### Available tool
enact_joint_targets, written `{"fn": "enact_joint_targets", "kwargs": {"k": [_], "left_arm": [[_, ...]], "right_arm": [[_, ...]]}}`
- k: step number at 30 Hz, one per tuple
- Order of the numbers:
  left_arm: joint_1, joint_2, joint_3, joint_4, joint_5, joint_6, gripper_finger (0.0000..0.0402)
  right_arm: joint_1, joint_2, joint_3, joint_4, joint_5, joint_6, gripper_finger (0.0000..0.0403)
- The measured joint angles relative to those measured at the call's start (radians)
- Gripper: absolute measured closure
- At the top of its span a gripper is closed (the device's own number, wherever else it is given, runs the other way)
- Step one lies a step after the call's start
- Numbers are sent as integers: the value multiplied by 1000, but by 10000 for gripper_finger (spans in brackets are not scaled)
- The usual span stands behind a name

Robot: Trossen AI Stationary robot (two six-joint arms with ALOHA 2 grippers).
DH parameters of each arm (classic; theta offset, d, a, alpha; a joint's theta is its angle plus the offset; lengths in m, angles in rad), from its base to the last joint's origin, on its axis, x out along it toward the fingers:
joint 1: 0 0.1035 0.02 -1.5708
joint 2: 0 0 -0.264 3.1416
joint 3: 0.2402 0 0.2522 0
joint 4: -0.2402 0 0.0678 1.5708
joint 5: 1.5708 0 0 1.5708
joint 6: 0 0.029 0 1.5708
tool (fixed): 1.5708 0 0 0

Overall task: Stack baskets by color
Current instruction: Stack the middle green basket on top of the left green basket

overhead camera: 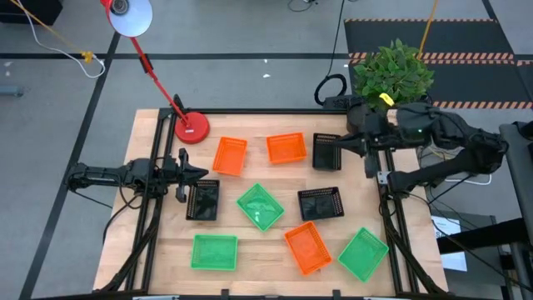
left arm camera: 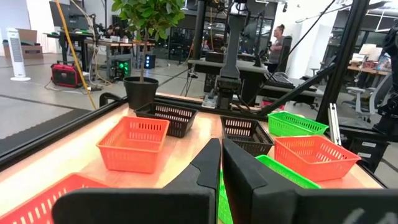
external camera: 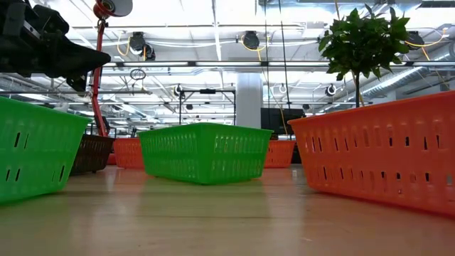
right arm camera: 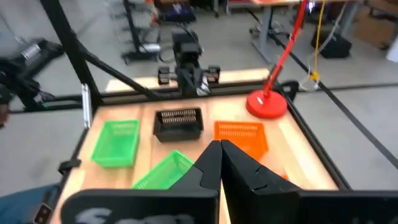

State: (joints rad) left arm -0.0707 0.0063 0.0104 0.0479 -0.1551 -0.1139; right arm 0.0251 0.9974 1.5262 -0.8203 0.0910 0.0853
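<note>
On the desk [overhead camera: 166, 250] we count nine baskets, every one lying singly — no stack of any colour has been started, so we judge the whole task still ahead of us.

The three orange baskets: one [overhead camera: 230, 156] just beside another [overhead camera: 286, 148] near the far edge, the third [overhead camera: 308, 247] near the front. The three green baskets: one [overhead camera: 261, 206] in the middle, one [overhead camera: 214, 252] at the front left, one [overhead camera: 363, 254] at the front right. The three black baskets: one [overhead camera: 203, 200] on the left, one [overhead camera: 327, 151] at the far right, one [overhead camera: 321, 203] right of the middle. None sits inside another, though some neighbours lie close.

Our left claw [overhead camera: 200, 173] hangs above the desk's left side, near the left black basket, its fingers pressed together and holding nothing. Our right claw [overhead camera: 341, 143] hovers over the far right, by the black basket there — likewise closed and empty; its wrist view shows the two fingers meeting.

What remains, as we see it: gather each colour's three into one pile, six placements in all. The red lamp base [overhead camera: 192, 127] and potted plant [overhead camera: 393, 71] stand apart from the work
</note>
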Motion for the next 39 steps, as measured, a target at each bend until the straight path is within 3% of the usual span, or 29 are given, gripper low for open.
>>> {"fn": "enact_joint_targets", "kwargs": {"k": [9, 19, 32, 39], "left_arm": [[0, 0, 0, 5, 0, 6, 385], [-2, 36, 70, -12, -1, -20, 385], [-78, 393, 451, -191, -1, -23, 385], [-125, 637, 763, -378, -1, 45, 385]], "right_arm": [[0, 100, 66, -142, 16, 8, 403], [1, 136, 66, -140, 17, 8, 403], [1, 128, 7, -119, 17, -19, 403], [1, 124, -41, -119, 13, 4, 403]]}}
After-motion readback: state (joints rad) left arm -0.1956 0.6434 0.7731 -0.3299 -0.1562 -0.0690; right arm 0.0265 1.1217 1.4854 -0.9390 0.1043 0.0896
